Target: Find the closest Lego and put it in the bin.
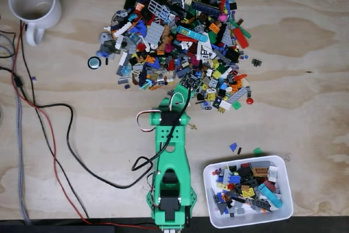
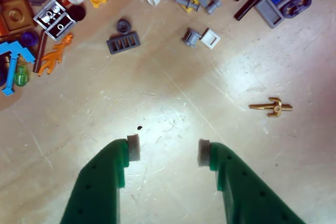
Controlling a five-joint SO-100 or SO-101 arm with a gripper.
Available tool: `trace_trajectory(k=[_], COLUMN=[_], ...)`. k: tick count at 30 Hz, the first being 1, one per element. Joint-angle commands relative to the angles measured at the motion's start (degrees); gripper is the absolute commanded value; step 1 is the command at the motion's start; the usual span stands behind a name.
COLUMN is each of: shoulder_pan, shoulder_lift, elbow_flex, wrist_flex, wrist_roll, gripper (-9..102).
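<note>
In the wrist view my gripper (image 2: 168, 150) is open, its green fingers (image 2: 105, 182) tipped with white pads, over bare wood with nothing between them. A small gold Lego piece (image 2: 271, 107) lies alone ahead to the right; the fixed view shows it (image 1: 193, 127) just right of my green arm (image 1: 172, 156). Further ahead lie a dark grey grille piece (image 2: 124, 42) and two tiny grey and white pieces (image 2: 201, 38) at the edge of the big Lego pile (image 1: 180, 36). The white bin (image 1: 283, 189) stands at the lower right, holding several pieces.
A white mug (image 1: 34, 4) stands at the top left of the fixed view. Black, red and grey cables (image 1: 54, 135) trail along the left side toward the arm's base. Two loose pieces, blue (image 1: 233, 147) and green (image 1: 257, 150), lie just above the bin.
</note>
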Motion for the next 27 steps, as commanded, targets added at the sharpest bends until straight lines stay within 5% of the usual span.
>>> trace_trajectory(k=[1,14,27], shoulder_pan=[4.22,3.34,-1.05], shoulder_lift=[4.48,5.19,-21.62], elbow_flex=[-4.57,-6.24,-17.84], wrist_flex=[0.44,0.79,-11.6], wrist_roll=[7.38,10.2,42.54], gripper=[15,15,15])
